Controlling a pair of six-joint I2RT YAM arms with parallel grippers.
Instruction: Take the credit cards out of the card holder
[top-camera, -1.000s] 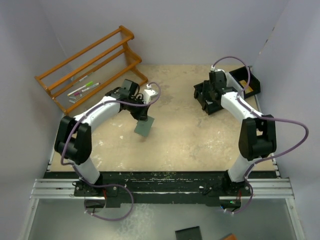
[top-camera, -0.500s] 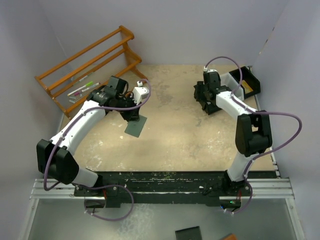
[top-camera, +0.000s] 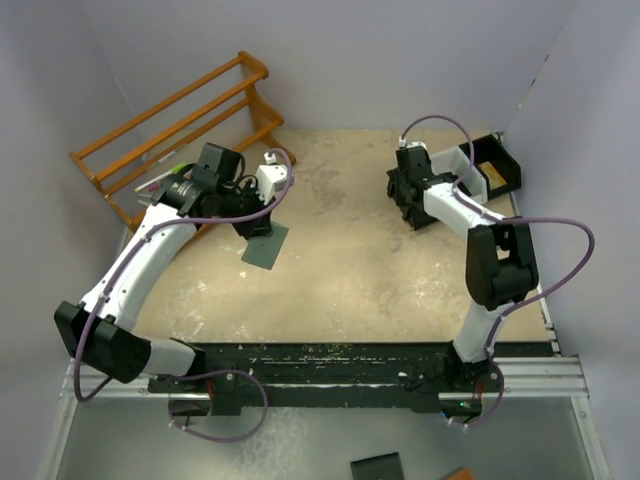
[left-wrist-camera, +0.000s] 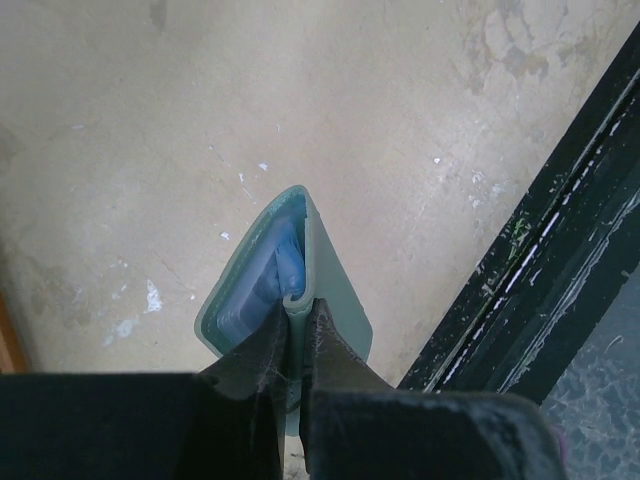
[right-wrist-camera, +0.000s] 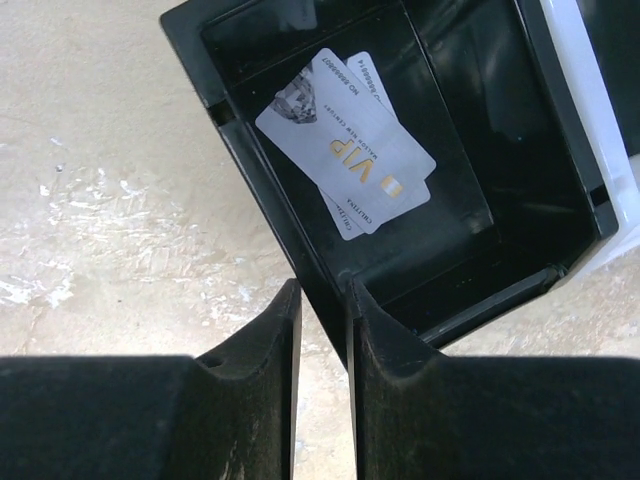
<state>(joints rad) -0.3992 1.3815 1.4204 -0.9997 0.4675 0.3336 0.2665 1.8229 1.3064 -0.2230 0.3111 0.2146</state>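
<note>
On my left side, the left fingers (left-wrist-camera: 300, 318) are closed tight on one edge of the card holder (left-wrist-camera: 240, 292). It stands out beyond them over the left part of the table (left-wrist-camera: 420, 110), in front of the wooden rack (top-camera: 170, 125). Its teal covers gape a little and I see light blue inside, but I cannot tell if any card is in there, or if it touches the table. On the right, the right fingers (right-wrist-camera: 321, 292) are almost together, with only a thin slit between them and, in it, the side wall of the black bin. They are at the near corner of the black bin (right-wrist-camera: 460, 90). Two credit cards (right-wrist-camera: 350, 150) lie in that compartment, the grey one on top of the other.
</note>
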